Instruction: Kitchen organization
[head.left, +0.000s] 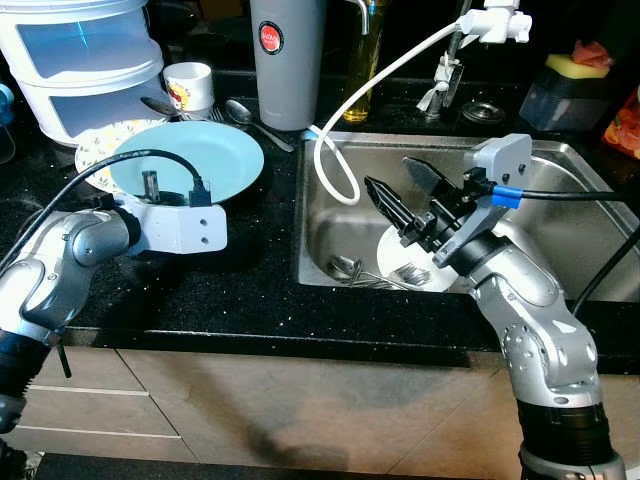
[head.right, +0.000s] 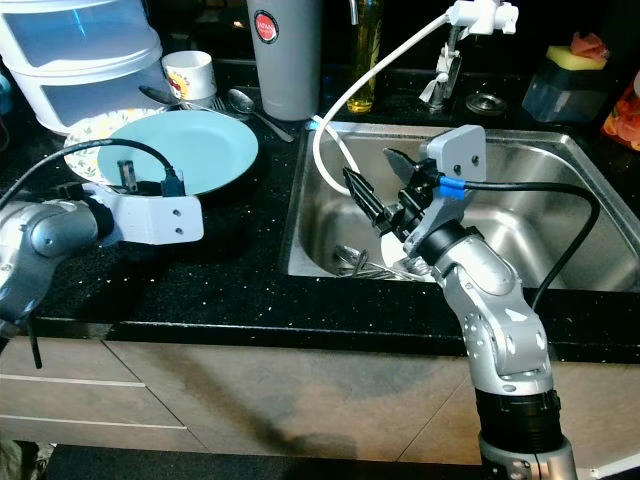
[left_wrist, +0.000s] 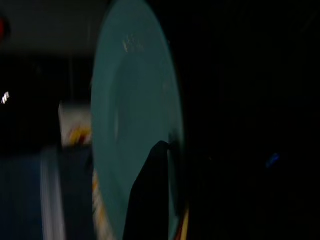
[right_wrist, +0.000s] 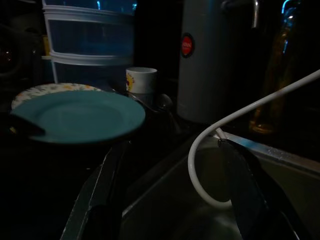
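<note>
A light blue plate (head.left: 195, 157) sits tilted above a patterned plate (head.left: 100, 145) on the black counter, left of the sink. My left gripper (head.left: 150, 185) is at the blue plate's near rim. One finger (right_wrist: 22, 127) lies over the edge, so the gripper is shut on the plate. My right gripper (head.left: 388, 172) hangs open over the steel sink (head.left: 330, 220), holding nothing. Below it, a white plate (head.left: 415, 270) and some cutlery (head.left: 355, 270) lie on the sink floor.
A grey flask (head.left: 288, 60), a white mug (head.left: 190, 85), spoons (head.left: 245, 112) and stacked plastic tubs (head.left: 80, 50) stand behind the plates. A white hose (head.left: 345, 110) loops from the tap (head.left: 495, 22) into the sink. A sponge box (head.left: 570, 85) is at the back right.
</note>
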